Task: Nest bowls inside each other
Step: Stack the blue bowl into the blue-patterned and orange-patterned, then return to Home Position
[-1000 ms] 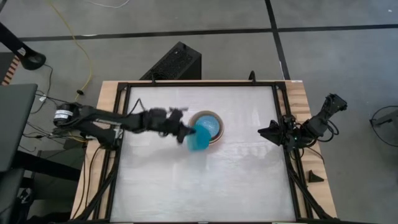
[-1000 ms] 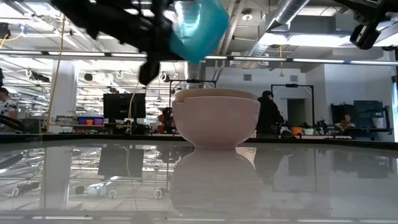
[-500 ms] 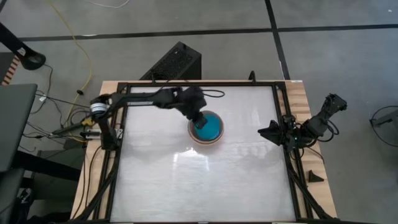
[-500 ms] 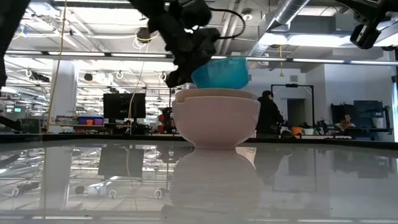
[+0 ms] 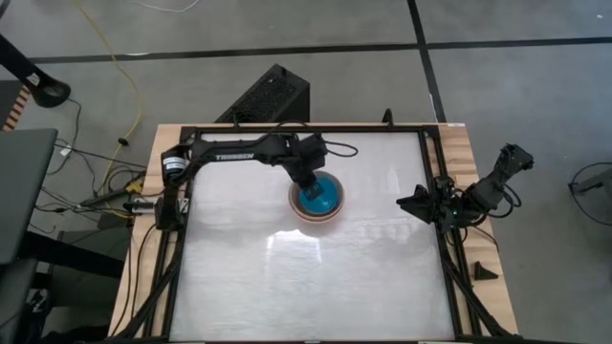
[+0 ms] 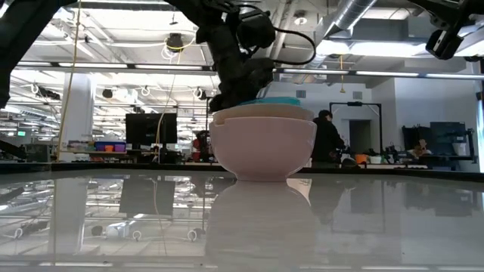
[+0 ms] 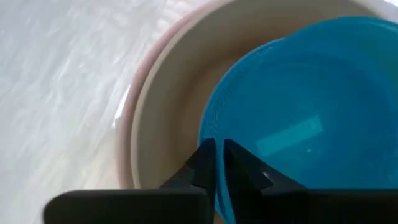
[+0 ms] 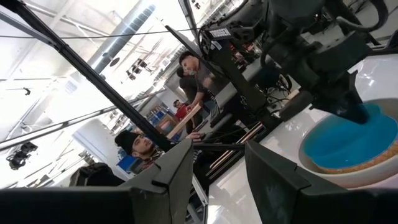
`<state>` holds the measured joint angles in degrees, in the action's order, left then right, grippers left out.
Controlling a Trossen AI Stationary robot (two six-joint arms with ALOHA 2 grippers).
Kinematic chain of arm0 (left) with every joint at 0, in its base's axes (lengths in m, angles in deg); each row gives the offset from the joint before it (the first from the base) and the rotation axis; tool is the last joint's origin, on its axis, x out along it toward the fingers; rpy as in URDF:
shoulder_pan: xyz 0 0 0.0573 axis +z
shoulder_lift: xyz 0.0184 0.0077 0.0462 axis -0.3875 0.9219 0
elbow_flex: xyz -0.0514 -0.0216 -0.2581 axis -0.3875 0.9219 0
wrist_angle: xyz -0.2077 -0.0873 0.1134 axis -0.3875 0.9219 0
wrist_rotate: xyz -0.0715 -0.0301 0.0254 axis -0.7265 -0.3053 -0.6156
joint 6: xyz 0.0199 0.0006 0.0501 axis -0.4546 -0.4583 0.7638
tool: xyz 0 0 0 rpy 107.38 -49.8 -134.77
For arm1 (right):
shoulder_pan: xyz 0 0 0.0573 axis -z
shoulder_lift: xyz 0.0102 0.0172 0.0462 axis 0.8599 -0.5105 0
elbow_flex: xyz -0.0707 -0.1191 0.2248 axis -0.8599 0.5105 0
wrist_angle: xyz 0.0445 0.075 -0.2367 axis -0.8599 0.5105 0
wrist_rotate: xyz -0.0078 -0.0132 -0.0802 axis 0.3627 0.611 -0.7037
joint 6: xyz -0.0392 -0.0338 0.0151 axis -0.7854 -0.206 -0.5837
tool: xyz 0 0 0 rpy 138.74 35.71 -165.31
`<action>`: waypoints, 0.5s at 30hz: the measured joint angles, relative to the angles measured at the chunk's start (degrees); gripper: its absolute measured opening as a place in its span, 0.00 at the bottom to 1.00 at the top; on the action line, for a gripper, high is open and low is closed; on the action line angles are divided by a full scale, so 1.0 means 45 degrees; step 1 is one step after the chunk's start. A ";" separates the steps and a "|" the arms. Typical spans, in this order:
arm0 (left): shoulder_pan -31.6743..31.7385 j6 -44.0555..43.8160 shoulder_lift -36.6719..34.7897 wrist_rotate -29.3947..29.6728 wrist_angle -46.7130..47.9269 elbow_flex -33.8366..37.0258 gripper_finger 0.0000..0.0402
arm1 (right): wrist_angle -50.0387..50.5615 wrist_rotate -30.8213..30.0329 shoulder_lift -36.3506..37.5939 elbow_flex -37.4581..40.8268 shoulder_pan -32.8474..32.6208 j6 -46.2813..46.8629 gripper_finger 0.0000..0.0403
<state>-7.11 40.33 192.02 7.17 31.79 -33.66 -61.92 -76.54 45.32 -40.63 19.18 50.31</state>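
A teal-blue bowl point(image 5: 322, 197) sits upright inside a beige bowl point(image 7: 168, 93), which sits in a pale pink bowl point(image 6: 262, 147) at the middle of the table's far half. In the low view only the blue rim point(image 6: 278, 100) shows above the stack. My left gripper point(image 5: 308, 182) is over the stack's far-left side, shut on the blue bowl. My right gripper point(image 5: 406, 203) waits open at the table's right edge, with nothing between its fingers point(image 8: 174, 171). My left gripper pinches the blue bowl's rim point(image 7: 214, 134) on its far-left side, one finger inside the bowl and one outside. The fingers point(image 7: 202, 165) come from above, slanting down from the table's far left. The bowl stands upright, nested in the beige bowl.
The white table top point(image 5: 306, 287) lies bare on the near half. A black frame point(image 5: 182, 239) runs along the table's edges. A black box point(image 5: 268, 96) stands beyond the far edge. People show in the room behind point(image 8: 196, 78).
My left gripper carried the blue bowl from beside the stack's near-left side toward the far edge and over the stack, tipping to point down. The bowl, held high and tipped on its side, turned upright and went down into the beige bowl.
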 joint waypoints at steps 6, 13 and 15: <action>0.0017 0.0140 0.0021 -0.0069 -0.0410 0.0005 0.26 | 0.0027 0.0000 0.0000 -0.0002 0.0000 0.0000 0.44; 0.0221 -0.0130 -0.0194 0.0007 -0.0389 0.0029 0.52 | 0.0013 0.0000 -0.0005 -0.0002 0.0000 0.0015 0.44; 0.0290 -0.0161 -0.0473 0.0034 -0.0431 0.0029 0.55 | 0.0011 0.0000 -0.0012 -0.0002 0.0000 0.0105 0.44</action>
<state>-5.80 39.61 189.90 7.32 29.85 -33.52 -61.87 -76.54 45.27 -40.64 19.18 50.78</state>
